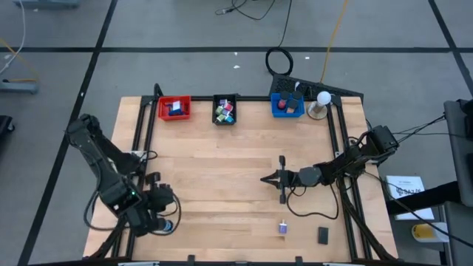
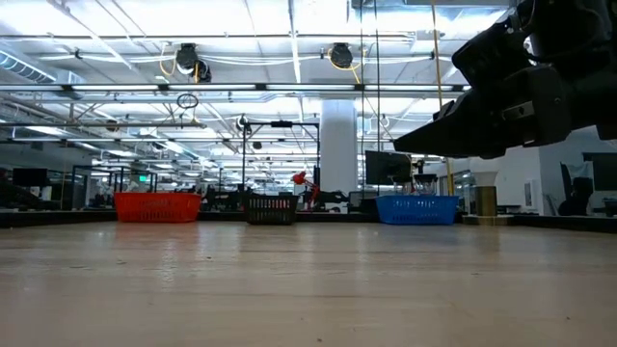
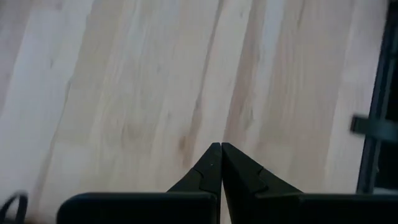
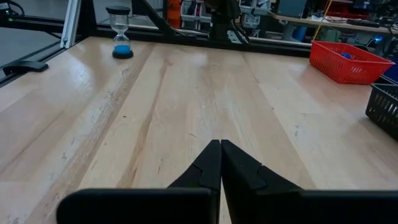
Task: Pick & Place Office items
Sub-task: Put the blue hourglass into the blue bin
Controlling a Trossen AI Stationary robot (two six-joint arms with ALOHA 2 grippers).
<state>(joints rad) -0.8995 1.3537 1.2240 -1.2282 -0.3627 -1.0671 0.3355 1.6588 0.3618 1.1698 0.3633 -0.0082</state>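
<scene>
My right gripper [image 1: 263, 178] hangs shut and empty over the middle of the table, its fingertips [image 4: 220, 147] pointing toward the table's left edge. My left gripper [image 1: 168, 198] is shut and empty above bare wood [image 3: 220, 148] at the near left. Two small office items lie on the table near its front edge: a purple-and-blue block [image 1: 283, 227] and a black piece [image 1: 323, 235]. Several more small items lie in the red tray [image 1: 174, 108], the black tray [image 1: 225, 109] and the blue tray [image 1: 287, 105] along the far edge.
A white ball-shaped lamp [image 1: 323, 100] stands right of the blue tray. An hourglass with blue sand [image 4: 119, 40] stands near the left arm. Black rails run along the table's left and right sides. Bare wood lies between the grippers and the trays.
</scene>
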